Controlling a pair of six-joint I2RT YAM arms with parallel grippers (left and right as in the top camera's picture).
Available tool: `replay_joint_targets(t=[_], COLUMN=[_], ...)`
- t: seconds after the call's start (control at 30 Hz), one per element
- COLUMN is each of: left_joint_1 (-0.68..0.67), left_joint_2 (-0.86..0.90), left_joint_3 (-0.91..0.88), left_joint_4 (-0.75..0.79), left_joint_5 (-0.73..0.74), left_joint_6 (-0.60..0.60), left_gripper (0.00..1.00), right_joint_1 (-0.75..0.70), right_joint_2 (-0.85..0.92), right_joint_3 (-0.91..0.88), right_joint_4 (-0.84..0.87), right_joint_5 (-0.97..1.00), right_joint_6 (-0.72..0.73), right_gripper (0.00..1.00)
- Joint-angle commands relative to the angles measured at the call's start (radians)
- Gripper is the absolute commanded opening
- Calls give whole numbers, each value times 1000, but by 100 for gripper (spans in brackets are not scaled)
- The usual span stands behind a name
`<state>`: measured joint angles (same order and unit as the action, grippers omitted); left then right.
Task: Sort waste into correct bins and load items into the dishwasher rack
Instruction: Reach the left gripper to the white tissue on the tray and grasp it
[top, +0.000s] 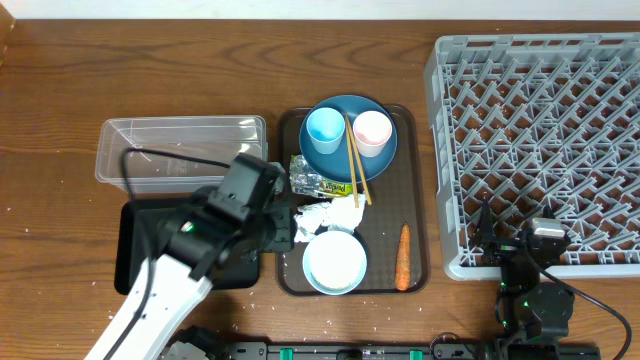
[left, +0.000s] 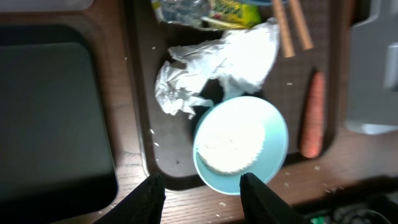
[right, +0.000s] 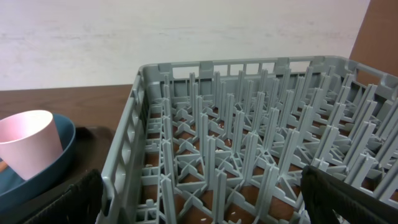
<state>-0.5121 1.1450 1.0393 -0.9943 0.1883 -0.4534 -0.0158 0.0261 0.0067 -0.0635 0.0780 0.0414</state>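
Note:
My left gripper (left: 202, 186) is open and holds nothing. It hovers over the front-left corner of the brown serving tray (top: 420, 200), just left of the pale blue bowl (left: 273, 134), which holds white rice (left: 231, 146). Crumpled white tissue (left: 217, 62) lies behind the bowl, with the yellow-green wrapper (top: 330, 185) and foil scrap (top: 301, 172) past it. The carrot (top: 403, 257) lies to the right. The blue plate (top: 340, 150) carries a light blue cup (top: 324, 128), a pink cup (top: 372, 131) and chopsticks (top: 357, 165). My right gripper (right: 205, 199) stands wide open at the front-left corner of the grey rack (right: 249, 143).
The clear tub (top: 180, 150) sits at the back left. The black tray (top: 140, 245) lies in front of it, partly under my left arm. Loose rice grains (left: 289, 183) dot the wood by the tray's front edge. The rack (top: 540, 150) fills the right side.

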Motion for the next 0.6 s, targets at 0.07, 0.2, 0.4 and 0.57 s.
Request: replay_joint_targets(t=[0.07, 0.2, 0.4, 0.57], left_joint_1=[-11, -11, -11, -11], left_joint_2=[113, 211, 344, 441], left_joint_3=[-5, -5, -5, -5], left_joint_4=[13, 30, 66, 118], left_joint_5=[-47, -47, -47, -43], left_joint_6=[-20, -20, -20, -20], left_gripper=[43, 43, 43, 43], right_joint_1=[-5, -5, -5, -5], right_joint_2=[1, 1, 1, 3], right_joint_3=[-1, -1, -1, -1], right_joint_4=[-4, -4, -4, -4], right_joint_5=[0, 0, 0, 0], right_joint_6=[3, 3, 3, 3], right_gripper=[99, 99, 99, 99])
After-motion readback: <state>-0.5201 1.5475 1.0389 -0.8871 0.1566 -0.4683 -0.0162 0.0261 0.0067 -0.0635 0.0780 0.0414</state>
